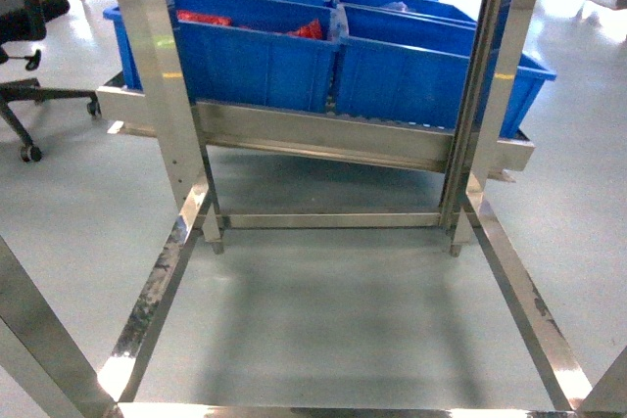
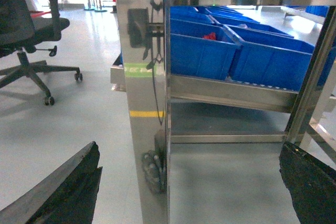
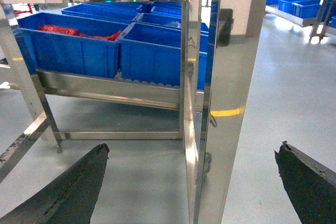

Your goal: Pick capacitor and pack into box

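Facing the stainless steel rack (image 1: 323, 139), I judge the job barely begun: nothing is picked, nothing packed, and neither of my grippers shows in the head view. My left gripper (image 2: 189, 182) hangs low with its two dark fingers (image 2: 63, 192) spread wide at the bottom corners of its wrist view, nothing between them but grey floor and a shiny rack post (image 2: 142, 103). My right gripper (image 3: 194, 182) is the same: jaws wide apart, empty, with another polished post (image 3: 220, 93) standing just ahead of it.

On a separate low stand behind the rack sit rows of large blue plastic bins (image 1: 265, 56). One bin on the left, in the nearest row, holds something red (image 1: 201, 19), which also shows in both wrist views; it is too small and blurred for me to say whether these are capacitors. I cannot make out a capacitor anywhere with confidence. The pale pink box I am meant to pack into is not in any of the three views, so I cannot say where it stands.

Off to the far left a black office chair (image 2: 31, 24) sits on the open floor, well apart from the rack.

What is left, as I read it, is everything: find the capacitor, reach into the right bin, grasp it, locate the box, and place the part inside.
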Controlling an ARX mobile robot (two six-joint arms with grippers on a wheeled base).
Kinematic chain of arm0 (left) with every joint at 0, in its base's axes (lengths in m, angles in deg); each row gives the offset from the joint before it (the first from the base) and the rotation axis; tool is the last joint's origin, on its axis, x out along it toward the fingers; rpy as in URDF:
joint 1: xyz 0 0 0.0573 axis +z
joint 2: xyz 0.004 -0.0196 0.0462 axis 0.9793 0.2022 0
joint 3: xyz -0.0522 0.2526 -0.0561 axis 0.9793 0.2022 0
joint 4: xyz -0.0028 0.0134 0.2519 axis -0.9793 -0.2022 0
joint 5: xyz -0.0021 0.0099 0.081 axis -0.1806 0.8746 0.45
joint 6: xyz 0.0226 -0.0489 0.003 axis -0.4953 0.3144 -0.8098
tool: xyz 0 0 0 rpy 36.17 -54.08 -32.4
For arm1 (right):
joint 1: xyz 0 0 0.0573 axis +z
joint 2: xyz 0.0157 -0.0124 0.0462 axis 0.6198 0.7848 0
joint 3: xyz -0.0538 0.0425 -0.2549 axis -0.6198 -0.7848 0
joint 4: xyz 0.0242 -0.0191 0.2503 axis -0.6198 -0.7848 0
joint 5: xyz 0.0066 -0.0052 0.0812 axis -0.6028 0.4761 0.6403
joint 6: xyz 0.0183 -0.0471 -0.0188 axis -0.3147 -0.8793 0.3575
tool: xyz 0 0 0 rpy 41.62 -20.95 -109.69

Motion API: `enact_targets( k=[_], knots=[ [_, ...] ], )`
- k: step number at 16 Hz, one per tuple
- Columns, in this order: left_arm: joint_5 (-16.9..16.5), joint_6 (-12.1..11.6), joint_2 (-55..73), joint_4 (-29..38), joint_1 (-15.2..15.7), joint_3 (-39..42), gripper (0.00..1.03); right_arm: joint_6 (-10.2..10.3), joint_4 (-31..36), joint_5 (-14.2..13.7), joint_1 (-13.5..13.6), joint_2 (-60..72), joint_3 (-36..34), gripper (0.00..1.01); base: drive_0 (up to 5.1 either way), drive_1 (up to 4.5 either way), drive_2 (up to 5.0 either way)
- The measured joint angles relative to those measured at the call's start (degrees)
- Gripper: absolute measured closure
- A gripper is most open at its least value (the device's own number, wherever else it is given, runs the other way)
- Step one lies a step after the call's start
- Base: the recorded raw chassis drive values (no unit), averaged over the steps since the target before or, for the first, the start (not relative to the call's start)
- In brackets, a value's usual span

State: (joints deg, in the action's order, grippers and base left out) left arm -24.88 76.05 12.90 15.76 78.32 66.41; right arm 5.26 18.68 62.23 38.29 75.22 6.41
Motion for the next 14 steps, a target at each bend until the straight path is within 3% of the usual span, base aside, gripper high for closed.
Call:
enact_targets(
  k=[14],
  knots=[
    [0.02,0.0,0.0,0.11,0.0,0.0,0.05,-0.02,0.02,0.02,0.0,0.0,0.0,0.03,0.0,0.0,0.0]
  ],
)
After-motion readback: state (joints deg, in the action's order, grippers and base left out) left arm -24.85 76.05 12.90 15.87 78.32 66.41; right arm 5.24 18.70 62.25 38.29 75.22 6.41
